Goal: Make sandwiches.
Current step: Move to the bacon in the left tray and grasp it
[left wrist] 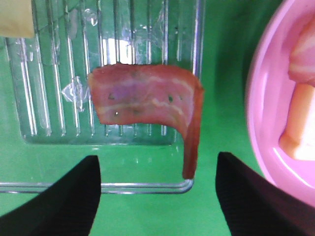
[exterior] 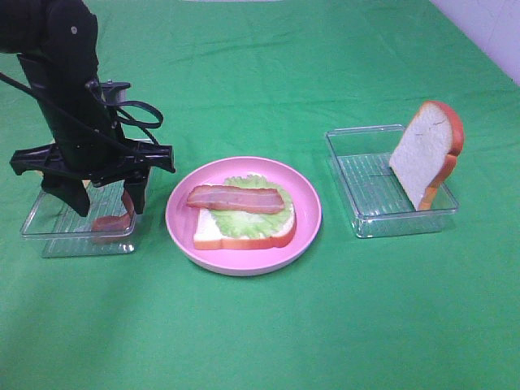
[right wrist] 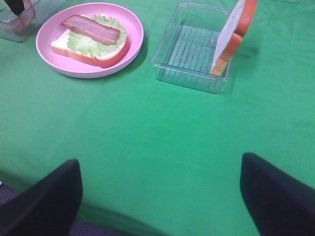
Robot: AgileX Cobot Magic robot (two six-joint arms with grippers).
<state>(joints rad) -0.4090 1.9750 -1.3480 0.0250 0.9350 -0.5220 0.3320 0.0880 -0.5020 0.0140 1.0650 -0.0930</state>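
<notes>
two clear ribbed trays, one pink plate, two bread slices, two bacon strips and one lettuce leaf were out.

the plate (exterior: pixel 175 213) sat in the middle. on it lay the flat bread (exterior: pixel 208 236), the lettuce (exterior: pixel 244 221) on top of that, and the plate bacon (exterior: pixel 236 197) across the lettuce, making a half-built sandwich.

the left tray (exterior: pixel 49 231) stood just beside the plate. the tray bacon (left wrist: pixel 142 96) lay inside it, one end bent up against the wall nearest the plate. a yellow piece (left wrist: pixel 15 19) showed at one tray corner in the left wrist view, mostly cut off by the frame. the left claw (exterior: pixel 107 199) hung over this tray, its two black fingers (left wrist: pixel 74 196) spread apart, with the bacon's bent end between them and touching neither. it was open and held nothing.

the right tray (exterior: pixel 366 188) stood on the plate's other side, a little apart. the upright bread (exterior: pixel 418 158) stood on its edge in it, tilted, with its crust toward the outer wall.

the right claw (right wrist: pixel 162 201) showed only in its own wrist view, high over bare cloth, well apart from the plate and trays. its jaws were wide open with nothing between them.

the surface (exterior: pixel 260 325) was covered by a bright green cloth with soft creases. past its far right corner a pale wall (exterior: pixel 491 28) showed.
</notes>
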